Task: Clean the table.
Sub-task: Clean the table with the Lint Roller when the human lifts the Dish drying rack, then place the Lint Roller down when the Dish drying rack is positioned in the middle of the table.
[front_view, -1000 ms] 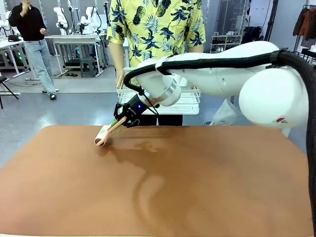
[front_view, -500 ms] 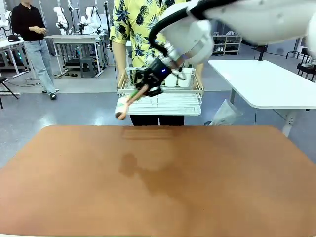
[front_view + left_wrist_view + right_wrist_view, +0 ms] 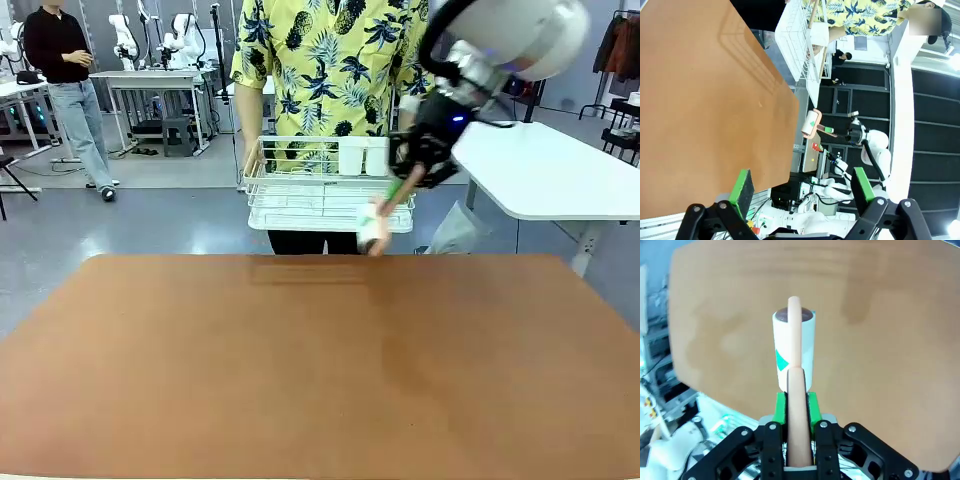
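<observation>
Above reddish-brown table (image 3: 300, 370), upper right: right gripper (image 3: 401, 186) pinching lint roller (image 3: 373, 231) handle; left gripper (image 3: 802, 186) spread wide, bottom edge.

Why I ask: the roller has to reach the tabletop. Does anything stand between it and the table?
Nothing visible does. The right gripper holds the lint roller in the air near the far edge of the table. The wire rack the person holds sits beyond that edge, not under the roller.

— Arm?
— My right arm (image 3: 520, 35): white rounded shell, black cable (image 3: 437, 30), blue light (image 3: 458, 120) at wrist.
— Claws?
— My right claw (image 3: 795, 405) and left claw (image 3: 802, 186): black linkages, green pads (image 3: 743, 186), silver screws (image 3: 852, 429).
</observation>
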Action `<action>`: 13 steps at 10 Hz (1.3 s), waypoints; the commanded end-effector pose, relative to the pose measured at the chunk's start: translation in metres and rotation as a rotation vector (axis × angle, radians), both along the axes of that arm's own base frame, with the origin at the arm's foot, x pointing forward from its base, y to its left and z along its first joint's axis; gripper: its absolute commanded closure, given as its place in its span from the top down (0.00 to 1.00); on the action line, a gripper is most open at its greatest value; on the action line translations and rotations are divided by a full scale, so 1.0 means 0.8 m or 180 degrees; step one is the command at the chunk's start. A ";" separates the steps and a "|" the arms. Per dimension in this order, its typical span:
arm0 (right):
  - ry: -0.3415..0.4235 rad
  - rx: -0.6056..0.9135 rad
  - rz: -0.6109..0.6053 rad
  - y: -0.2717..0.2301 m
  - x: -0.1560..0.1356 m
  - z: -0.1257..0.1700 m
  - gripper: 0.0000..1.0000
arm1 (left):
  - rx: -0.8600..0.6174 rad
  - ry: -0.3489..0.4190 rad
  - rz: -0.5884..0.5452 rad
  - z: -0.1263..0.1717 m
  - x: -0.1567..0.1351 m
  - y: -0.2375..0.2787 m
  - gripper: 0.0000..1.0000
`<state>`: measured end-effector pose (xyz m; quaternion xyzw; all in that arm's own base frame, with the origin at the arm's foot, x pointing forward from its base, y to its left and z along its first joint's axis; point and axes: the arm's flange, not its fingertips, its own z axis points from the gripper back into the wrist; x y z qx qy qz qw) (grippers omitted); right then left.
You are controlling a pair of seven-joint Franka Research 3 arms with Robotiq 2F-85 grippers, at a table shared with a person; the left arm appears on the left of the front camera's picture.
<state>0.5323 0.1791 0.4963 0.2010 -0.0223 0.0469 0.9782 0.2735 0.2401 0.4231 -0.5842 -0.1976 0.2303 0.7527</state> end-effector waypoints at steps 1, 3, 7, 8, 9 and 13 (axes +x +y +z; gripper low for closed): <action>-0.0117 -0.0437 -0.0110 -0.067 -0.038 -0.005 0.21 | -0.0004 -0.0049 -0.0042 0.000 -0.005 0.002 1.00; -0.0167 -0.0496 -0.0120 -0.120 -0.060 -0.020 0.21 | -0.0004 -0.0049 -0.0042 0.000 -0.005 0.002 1.00; -0.0041 -0.0525 -0.0127 -0.145 -0.063 -0.036 0.21 | -0.0004 -0.0049 -0.0042 0.000 -0.005 0.002 1.00; -0.0041 -0.0525 -0.0127 -0.145 -0.063 -0.036 0.21 | -0.0004 -0.0049 -0.0042 0.000 -0.005 0.002 1.00; -0.0041 -0.0525 -0.0127 -0.145 -0.063 -0.036 0.21 | -0.0004 -0.0049 -0.0042 0.000 -0.005 0.002 1.00; -0.0041 -0.0525 -0.0127 -0.145 -0.063 -0.036 0.21 | -0.0004 -0.0049 -0.0042 0.000 -0.005 0.002 1.00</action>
